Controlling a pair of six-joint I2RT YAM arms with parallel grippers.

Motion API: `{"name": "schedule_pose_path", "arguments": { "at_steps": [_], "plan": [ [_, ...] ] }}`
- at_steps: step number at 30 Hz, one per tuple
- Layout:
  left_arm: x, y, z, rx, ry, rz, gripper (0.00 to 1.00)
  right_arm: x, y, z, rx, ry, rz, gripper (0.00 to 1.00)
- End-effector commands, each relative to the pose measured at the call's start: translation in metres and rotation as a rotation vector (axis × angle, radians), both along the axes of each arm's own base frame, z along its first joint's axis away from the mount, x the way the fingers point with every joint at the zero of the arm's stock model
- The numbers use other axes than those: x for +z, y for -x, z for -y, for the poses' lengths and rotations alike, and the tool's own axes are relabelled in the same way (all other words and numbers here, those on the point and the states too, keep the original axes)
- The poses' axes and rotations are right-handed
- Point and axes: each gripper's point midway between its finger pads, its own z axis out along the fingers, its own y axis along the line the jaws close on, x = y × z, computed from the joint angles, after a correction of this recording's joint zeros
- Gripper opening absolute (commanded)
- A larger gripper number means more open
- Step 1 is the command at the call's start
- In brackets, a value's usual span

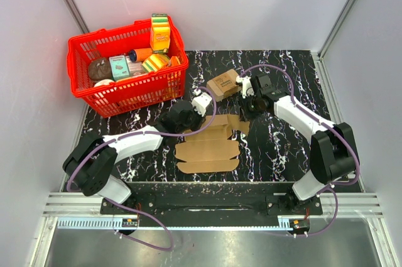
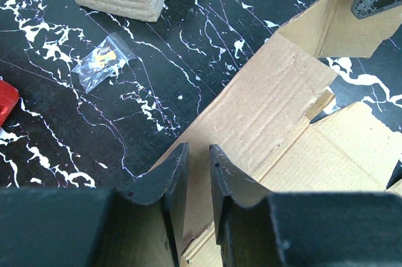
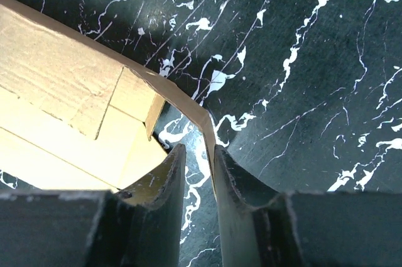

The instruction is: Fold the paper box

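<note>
Two arms: I have both reaching over the black, white-veined table (image 1: 282,147), meeting at the far end of the sheet.
Paper box (image 1: 207,147): plain brown corrugated sheet, lying mostly flat mid-table with its far flaps lifted; I see no print on it.
Left gripper (image 2: 199,154): fingers close together on the raised left flap, cardboard filling the slot between them; I read it as a pinch.
Right gripper (image 3: 200,151): fingers straddle a corner flap's thin edge; the card lies against one finger and a sliver of table shows beside the other, so it is not clamped.
Small box (image 1: 224,83): dark print on its lid, too small for me to read; it sits just beyond the sheet.
Basket (image 1: 138,94): red, far left, full of groceries; a tall orange, yellow and green carton (image 1: 161,33) stands at the back, its label unreadable.
Clear bag (image 2: 102,63): small parts inside, lying on the table left of the flap.
</note>
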Motion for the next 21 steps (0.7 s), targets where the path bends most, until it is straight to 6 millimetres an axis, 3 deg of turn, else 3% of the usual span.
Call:
{"name": "schedule_pose_path", "arguments": {
  "at_steps": [1,10,18,21],
  "plan": [
    [-0.003,0.004,0.008,-0.036,0.003,-0.027,0.24,0.010,0.005,-0.001,-0.007,-0.026,-0.015,0.31],
    [-0.004,0.005,0.008,-0.038,0.001,-0.032,0.24,0.008,0.013,0.008,-0.046,0.011,-0.055,0.25],
    [-0.003,0.005,0.007,-0.037,0.001,-0.030,0.24,0.005,0.023,0.004,-0.048,-0.012,-0.103,0.23],
    [-0.003,0.005,0.008,-0.037,0.002,-0.031,0.24,0.009,0.023,-0.002,-0.080,-0.054,-0.125,0.18]
  ]
}}
